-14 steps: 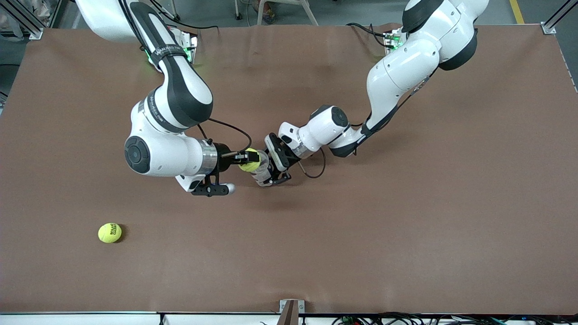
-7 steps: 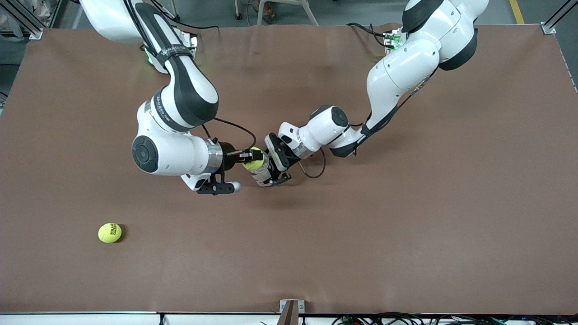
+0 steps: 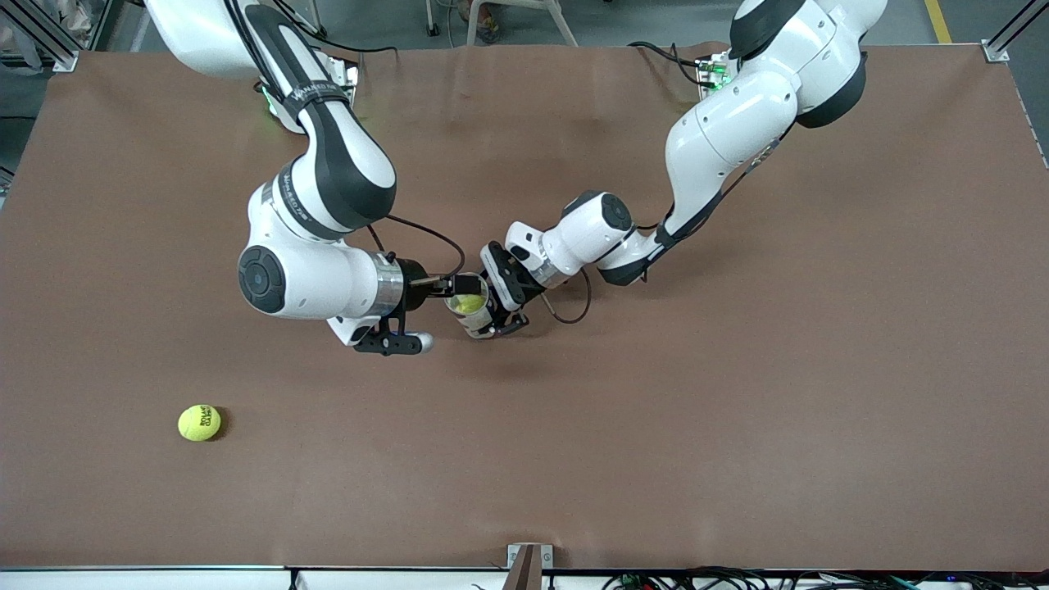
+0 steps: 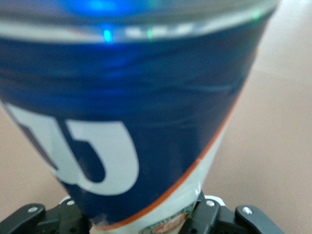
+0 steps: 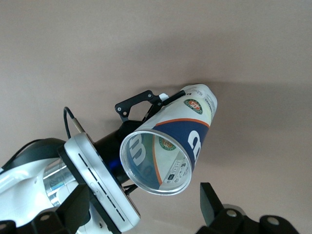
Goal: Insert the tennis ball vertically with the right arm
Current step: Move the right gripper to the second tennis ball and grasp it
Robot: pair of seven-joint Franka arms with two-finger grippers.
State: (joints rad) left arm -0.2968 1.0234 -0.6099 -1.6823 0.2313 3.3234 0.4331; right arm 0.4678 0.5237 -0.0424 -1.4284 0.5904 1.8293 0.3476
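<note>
Tennis ball (image 3: 469,304) now inside can (image 3: 473,310)

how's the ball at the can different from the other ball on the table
Place: the ball in the can shows inside the mouth of the can, which the left end effector holds; the loose ball lies on the bare table, nearer the front camera, toward the right arm's end.
View: the ball in the can is partly hidden by the rim; the loose ball shows whole, with black print.
Both are yellow-green.
</note>
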